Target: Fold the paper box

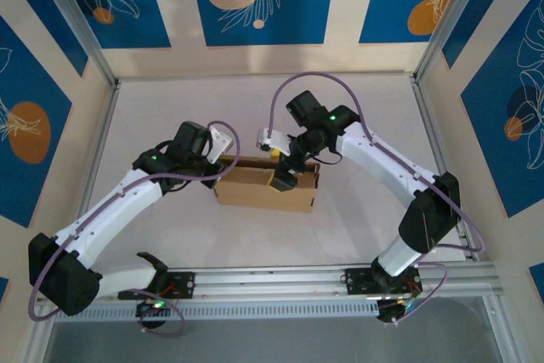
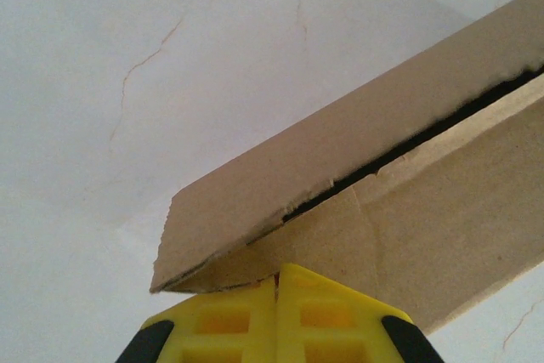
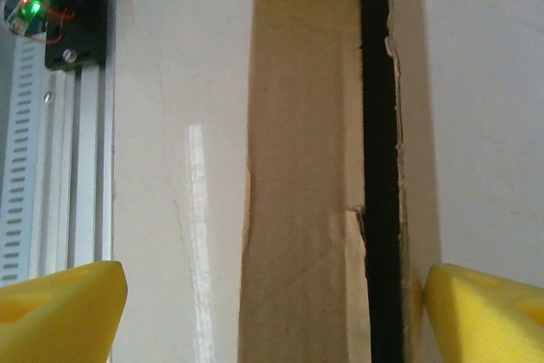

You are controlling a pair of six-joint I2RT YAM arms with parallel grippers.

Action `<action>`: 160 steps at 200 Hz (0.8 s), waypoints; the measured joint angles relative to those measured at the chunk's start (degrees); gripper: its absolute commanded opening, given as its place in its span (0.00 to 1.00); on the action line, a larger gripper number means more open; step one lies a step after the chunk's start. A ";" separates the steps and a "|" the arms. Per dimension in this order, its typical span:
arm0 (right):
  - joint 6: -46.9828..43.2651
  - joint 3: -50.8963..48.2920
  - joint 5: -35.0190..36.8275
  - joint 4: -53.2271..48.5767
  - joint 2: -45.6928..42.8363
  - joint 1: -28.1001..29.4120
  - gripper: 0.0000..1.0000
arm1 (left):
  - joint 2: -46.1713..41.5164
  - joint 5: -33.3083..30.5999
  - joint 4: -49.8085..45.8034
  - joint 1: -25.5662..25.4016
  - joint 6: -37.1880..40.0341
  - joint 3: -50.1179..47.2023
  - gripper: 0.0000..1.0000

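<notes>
White tabletop stretching open on every side, walls standing well apart. Paper box sitting mid-table, long axis running left-right, right end angling slightly nearer. Dark slit gaping along one long edge. Left gripper pressing fingertips together, touching box's left corner. Right gripper spreading wide, straddling box's width.

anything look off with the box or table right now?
Yes. The paper box isn't closed flush: a dark gap runs along one long edge, and the cardboard beside it is ragged and slightly torn. The white table shows thin hairline cracks. Nothing is spilled.
</notes>
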 measured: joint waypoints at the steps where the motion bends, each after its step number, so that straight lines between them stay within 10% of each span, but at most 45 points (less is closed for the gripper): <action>1: -0.02 0.00 0.04 0.00 0.07 0.04 0.92 | 0.00 0.00 0.00 0.00 0.00 0.00 0.00; 160: -3.52 -3.19 13.73 -0.28 1.38 5.70 0.89 | 0.00 0.68 0.07 -0.13 0.00 0.00 0.00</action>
